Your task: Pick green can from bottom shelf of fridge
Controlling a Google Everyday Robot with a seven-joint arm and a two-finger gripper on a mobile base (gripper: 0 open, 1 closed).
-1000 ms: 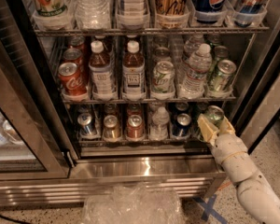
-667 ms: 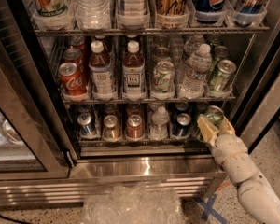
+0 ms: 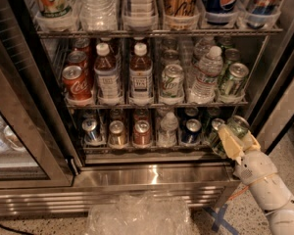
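Note:
The fridge (image 3: 152, 177) stands open in the camera view. Its bottom shelf (image 3: 137, 150) holds a row of short cans. The dark green can (image 3: 238, 125) with a silver top is lifted from its place at the far right end of that row. My gripper (image 3: 237, 140), with yellowish tips on a white arm (image 3: 264, 185), reaches in from the lower right. It holds this can, in front of and just below its top. Another dark can (image 3: 214, 131) stands right beside it on the left.
The glass door (image 3: 19, 131) at the left is shut. The rack above holds red cola cans (image 3: 73, 80), brown tea bottles (image 3: 140, 77), pale green cans (image 3: 232, 80) and water bottles. Crumpled clear plastic (image 3: 137, 214) and a blue tape cross (image 3: 220, 219) lie on the floor.

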